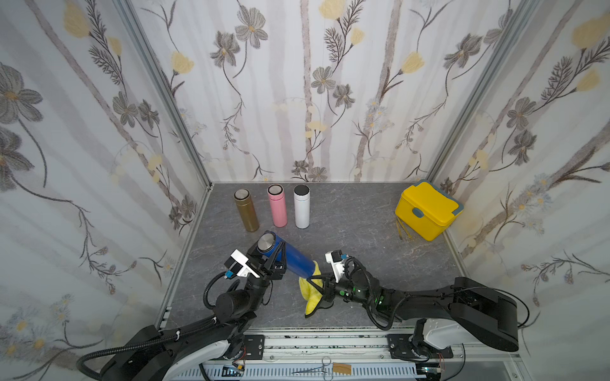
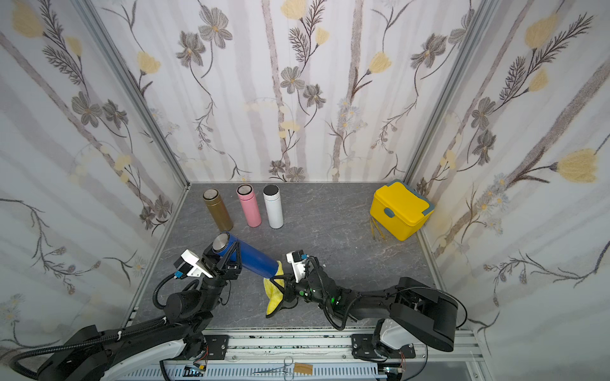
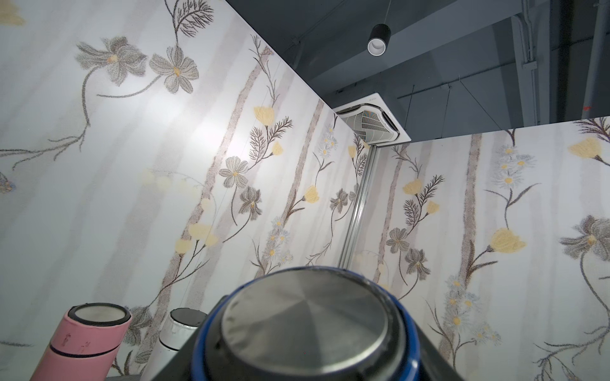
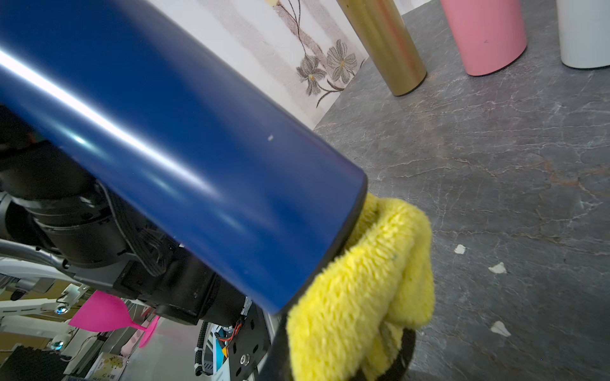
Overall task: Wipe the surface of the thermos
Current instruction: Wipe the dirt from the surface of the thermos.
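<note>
Left gripper (image 1: pixel 275 255) clamped on blue thermos (image 1: pixel 295 259), tilted near the counter's (image 1: pixel 363 237) front edge. Right gripper (image 1: pixel 318 285) pinches yellow cloth (image 1: pixel 312 295) – its jaws mostly buried; the cloth touches the thermos base.

Soft, even light fills both top views; shadows on the grey counter (image 1: pixel 346 231) are faint and short. The wallpapered walls (image 1: pixel 297 82) bow outward toward the edges from wide-angle distortion. In the right wrist view a bright streak of glare runs along the blue thermos (image 4: pixel 185 158), whose near part is blurred. In the left wrist view its steel cap (image 3: pixel 307 326) looks soft and a pale sheen lies on the wall.
</note>
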